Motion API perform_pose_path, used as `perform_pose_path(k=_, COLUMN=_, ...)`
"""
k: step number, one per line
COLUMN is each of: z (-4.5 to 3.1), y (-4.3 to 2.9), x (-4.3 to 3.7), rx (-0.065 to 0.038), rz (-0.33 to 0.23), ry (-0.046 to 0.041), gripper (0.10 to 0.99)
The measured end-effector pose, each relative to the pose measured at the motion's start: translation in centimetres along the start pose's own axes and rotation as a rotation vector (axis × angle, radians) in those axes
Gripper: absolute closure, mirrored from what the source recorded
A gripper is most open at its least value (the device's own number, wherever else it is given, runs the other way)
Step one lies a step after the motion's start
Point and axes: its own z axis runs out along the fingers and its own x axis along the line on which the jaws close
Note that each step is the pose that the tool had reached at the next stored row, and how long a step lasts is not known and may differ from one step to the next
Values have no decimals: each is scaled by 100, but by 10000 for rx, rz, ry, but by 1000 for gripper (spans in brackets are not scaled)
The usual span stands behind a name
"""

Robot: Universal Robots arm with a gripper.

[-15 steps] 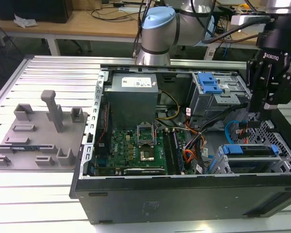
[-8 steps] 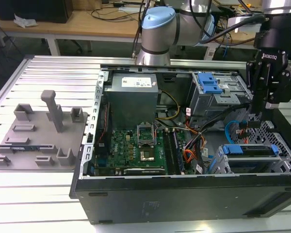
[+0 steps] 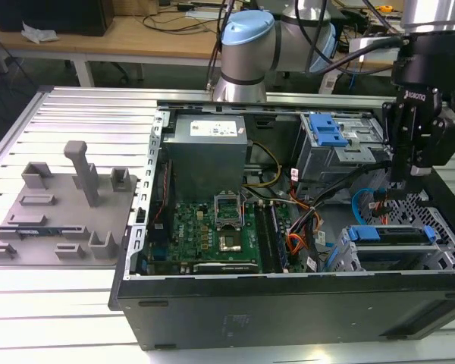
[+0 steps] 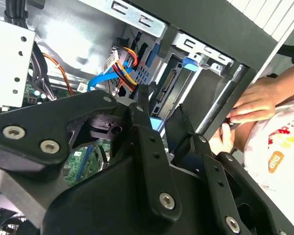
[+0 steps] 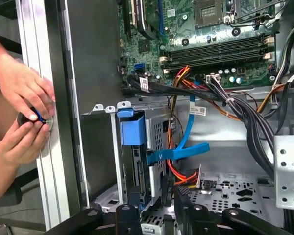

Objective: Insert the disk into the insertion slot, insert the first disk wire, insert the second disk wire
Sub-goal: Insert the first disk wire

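Ribbed aluminium makes the table (image 3: 83,114), and on it lies an open black computer case (image 3: 288,318) with a green motherboard (image 3: 212,227) inside. The disk (image 3: 387,233), a flat silver body in a glossy bright blue plastic carrier, sits inside the insertion slot (image 3: 444,220), a grey cage of thin perforated sheet metal, so I judge this first step as done. The second disk wire (image 5: 186,139), a flat, smooth, light blue ribbon, bends down and reaches the rear edge of the disk. It looks plugged in, but I am not sure. The first disk wire (image 5: 180,172), a thin soft bundle of orange and black strands, ends in a small dark plug just at the gripper (image 3: 394,188), which hangs over the rear of the slot. The matte black jaws stand on both sides of this plug; whether they pinch it I cannot tell. This wire seems to be the step in work.
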Motion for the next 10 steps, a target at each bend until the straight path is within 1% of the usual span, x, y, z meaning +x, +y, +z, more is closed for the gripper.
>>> perform_pose_path(k=5, z=49, y=11, x=-25, rx=-20, rz=46, ry=8, gripper=678)
perform_pose_path(k=10, z=66, y=15, x=-55, rx=-28, rz=65, ry=21, gripper=678)
